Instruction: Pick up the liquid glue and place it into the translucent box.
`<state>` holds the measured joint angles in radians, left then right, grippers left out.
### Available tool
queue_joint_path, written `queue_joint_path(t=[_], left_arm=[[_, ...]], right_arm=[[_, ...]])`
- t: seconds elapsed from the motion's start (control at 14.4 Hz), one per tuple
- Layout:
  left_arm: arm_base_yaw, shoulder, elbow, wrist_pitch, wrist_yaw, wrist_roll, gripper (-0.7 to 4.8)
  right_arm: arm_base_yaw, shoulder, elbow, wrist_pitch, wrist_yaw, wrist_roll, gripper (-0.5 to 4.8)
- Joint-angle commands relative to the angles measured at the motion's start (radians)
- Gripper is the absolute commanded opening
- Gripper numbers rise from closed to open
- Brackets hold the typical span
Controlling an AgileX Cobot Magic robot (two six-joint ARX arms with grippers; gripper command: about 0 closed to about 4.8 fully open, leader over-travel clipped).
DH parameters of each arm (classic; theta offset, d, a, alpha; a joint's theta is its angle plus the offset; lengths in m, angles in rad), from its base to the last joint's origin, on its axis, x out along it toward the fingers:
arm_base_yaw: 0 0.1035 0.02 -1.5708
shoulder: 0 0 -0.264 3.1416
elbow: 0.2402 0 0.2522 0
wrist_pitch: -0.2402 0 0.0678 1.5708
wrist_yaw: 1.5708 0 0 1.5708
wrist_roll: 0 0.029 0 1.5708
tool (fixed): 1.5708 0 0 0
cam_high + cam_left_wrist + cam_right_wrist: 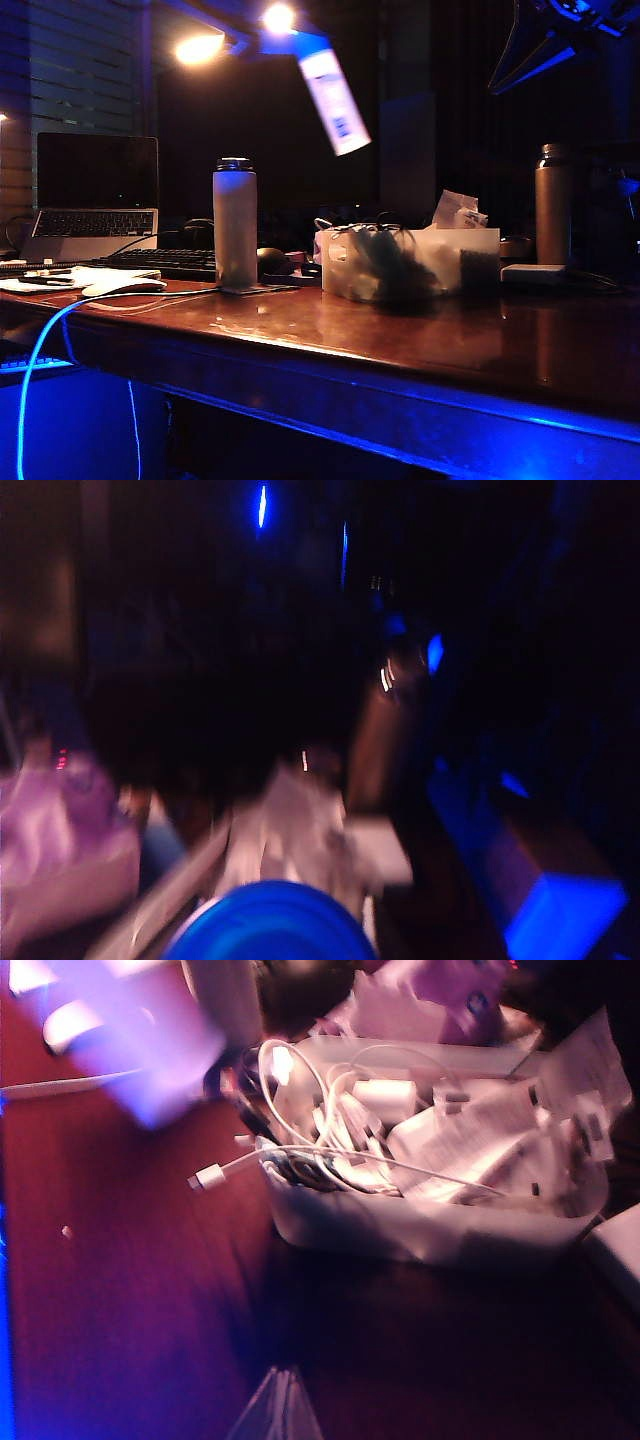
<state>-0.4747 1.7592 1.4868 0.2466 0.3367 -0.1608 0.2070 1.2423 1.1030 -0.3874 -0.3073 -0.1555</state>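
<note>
Liquid glue, the slim white bottle with a blue cap (333,100), hangs tilted in the air, above the low milky translucent plastic box (410,262) and a little to its left, cap uppermost. The left hand (266,912) carrying it is lost in the dark from across the room. Its own camera shows only the blue cap close up, so I judge it clenched on the glue.

Left of the box stands a tall grey metal flask with a dark lid (235,225), close under the bottle's path. A low or hurried swing could clip it and knock it over. The box is already heaped with white cables and papers (440,1140), so the bottle may perch on the pile, roll off or snag a cable. The tilted bottle could also slip in the grip.

On the near side of the box, the right hand (280,1410) hovers over the reddish wooden bench (130,1300). Only its pale tips show, and I cannot tell whether it is clenched or released. Much of the scene is smeared and dim.
</note>
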Motion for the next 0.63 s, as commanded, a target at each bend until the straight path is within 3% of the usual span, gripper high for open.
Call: queue_joint_path(t=[0.07, 0.35, 0.63], left_arm=[[-0.013, 0.164, 0.196, 0.043, 0.005, -0.112, 1.52], [-0.022, 0.434, 0.466, 0.111, 0.0, -0.328, 1.52], [-0.035, 0.588, 0.506, 0.179, -0.048, -0.495, 1.52]], right_arm=[[0.001, -0.005, 0.004, 0.035, 0.002, -0.015, -0.01], [0.001, -0.009, 0.005, 0.072, 0.002, -0.015, -0.01], [0.001, -0.01, 0.004, 0.083, 0.055, -0.014, -0.01]])
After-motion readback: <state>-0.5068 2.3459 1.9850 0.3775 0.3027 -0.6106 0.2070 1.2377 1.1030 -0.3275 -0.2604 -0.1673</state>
